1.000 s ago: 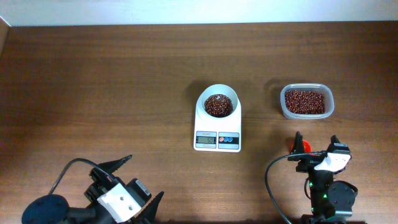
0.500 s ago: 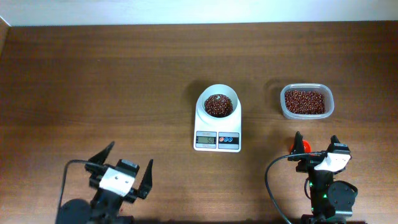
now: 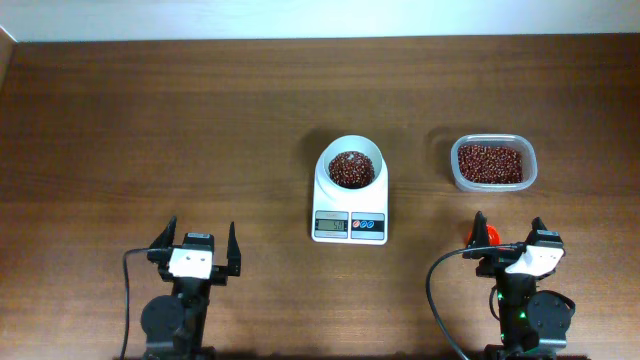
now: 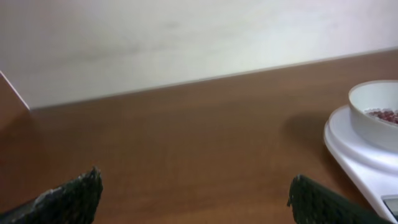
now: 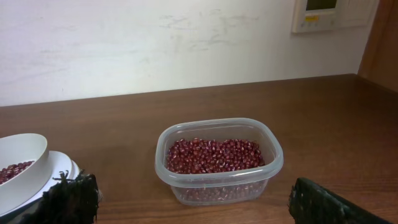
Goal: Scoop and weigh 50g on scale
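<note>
Overhead view, with the two wrist views. The small white digital kitchen scale (image 3: 349, 200) stands at the centre of the brown wooden table (image 3: 150, 120), its grey display and red and blue buttons on the near side. On it sits a round white bowl (image 3: 351, 165) with a layer of red beans in the bottom. To the right, well apart from the scale, is a clear rectangular plastic tub (image 3: 492, 163), roughly half full of the same beans.

I see the left gripper (image 3: 194, 245) at the near left and the right gripper (image 3: 510, 235) at the near right. Both have their fingers spread wide and neither holds anything. Each is well short of the scale and the tub. A small red object (image 3: 483, 235) lies just beside the right gripper's left finger. It is partly hidden, and it may be the scoop, but I cannot tell.

I judge the step in hand to be the check of the weight, since beans are already in the bowl and the right arm is parked. The digits on the display are too small for me to read. If the reading is short of the target, the next move calls for picking up a scoop, dipping it into the tub and tipping a small portion into the bowl without nudging the scale.
</note>
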Controlling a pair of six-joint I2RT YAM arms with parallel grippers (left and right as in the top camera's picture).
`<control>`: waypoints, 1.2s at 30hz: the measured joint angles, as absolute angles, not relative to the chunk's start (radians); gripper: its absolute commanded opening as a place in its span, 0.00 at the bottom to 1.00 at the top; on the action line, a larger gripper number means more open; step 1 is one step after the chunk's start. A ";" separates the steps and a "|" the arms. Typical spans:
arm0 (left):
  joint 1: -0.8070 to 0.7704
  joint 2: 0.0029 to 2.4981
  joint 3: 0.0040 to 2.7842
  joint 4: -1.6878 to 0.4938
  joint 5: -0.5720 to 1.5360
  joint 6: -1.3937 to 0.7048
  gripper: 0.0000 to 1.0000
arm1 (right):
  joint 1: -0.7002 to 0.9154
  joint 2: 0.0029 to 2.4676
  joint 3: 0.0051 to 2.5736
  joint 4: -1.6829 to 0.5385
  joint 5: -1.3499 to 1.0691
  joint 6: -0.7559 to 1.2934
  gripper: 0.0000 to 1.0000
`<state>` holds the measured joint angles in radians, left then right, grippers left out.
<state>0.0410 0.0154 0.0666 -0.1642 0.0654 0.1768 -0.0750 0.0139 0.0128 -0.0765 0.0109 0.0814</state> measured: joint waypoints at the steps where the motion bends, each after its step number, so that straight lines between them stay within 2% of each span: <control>1: 0.041 0.015 0.040 -0.121 0.057 0.170 0.99 | -0.075 0.014 0.013 -0.076 0.011 0.082 0.99; 10: 0.042 0.015 0.018 -0.086 -0.009 0.085 0.99 | -0.075 0.014 0.013 -0.076 0.011 0.082 0.99; 36: 0.042 0.015 0.018 -0.086 -0.012 0.081 0.99 | -0.075 0.014 0.013 -0.076 0.011 0.082 0.99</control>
<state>0.0418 0.0147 0.0181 -0.0856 -0.0124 0.0807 -0.0750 0.0139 0.0128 -0.0765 0.0109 0.0818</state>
